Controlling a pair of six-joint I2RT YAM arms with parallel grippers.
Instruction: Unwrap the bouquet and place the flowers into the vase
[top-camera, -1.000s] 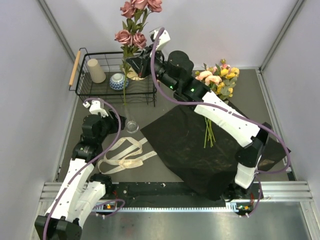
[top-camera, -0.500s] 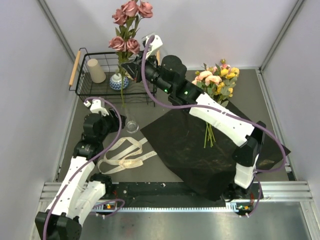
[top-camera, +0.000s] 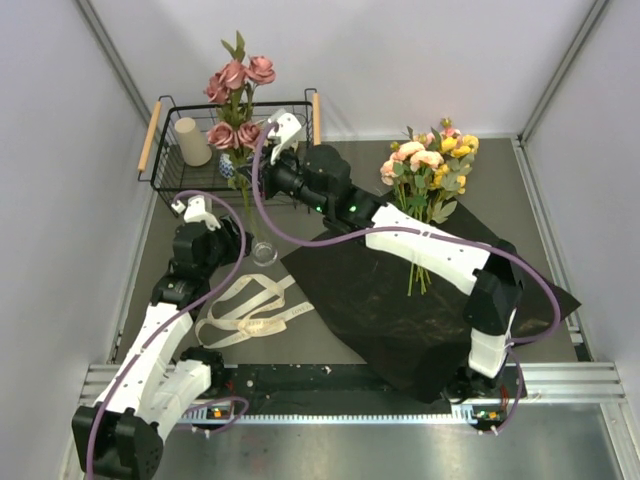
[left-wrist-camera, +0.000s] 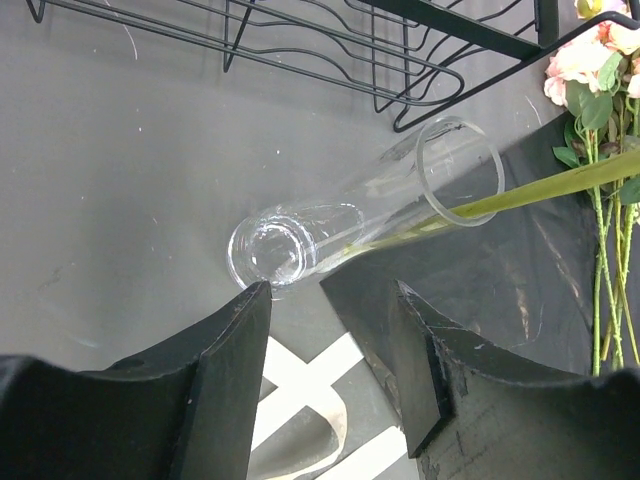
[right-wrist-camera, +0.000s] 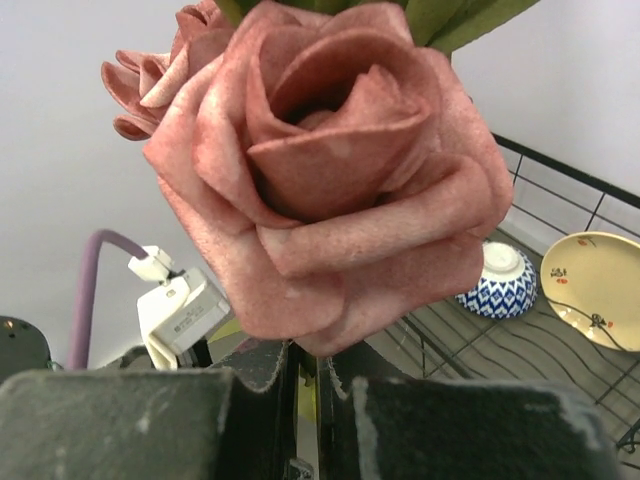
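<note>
Roses (right-wrist-camera: 320, 180) clenched in right tool (right-wrist-camera: 308, 365), grip mostly hidden | left tool (left-wrist-camera: 328, 295) apparently released beside vase (left-wrist-camera: 370, 215)

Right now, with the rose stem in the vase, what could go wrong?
The vase is narrow and the left gripper stands open beside its base, not holding it, so the slanting stem could tip it.
The right gripper is shut on the stem just below the heavy roses; once released, the top-heavy stem may lean and topple out.
</note>
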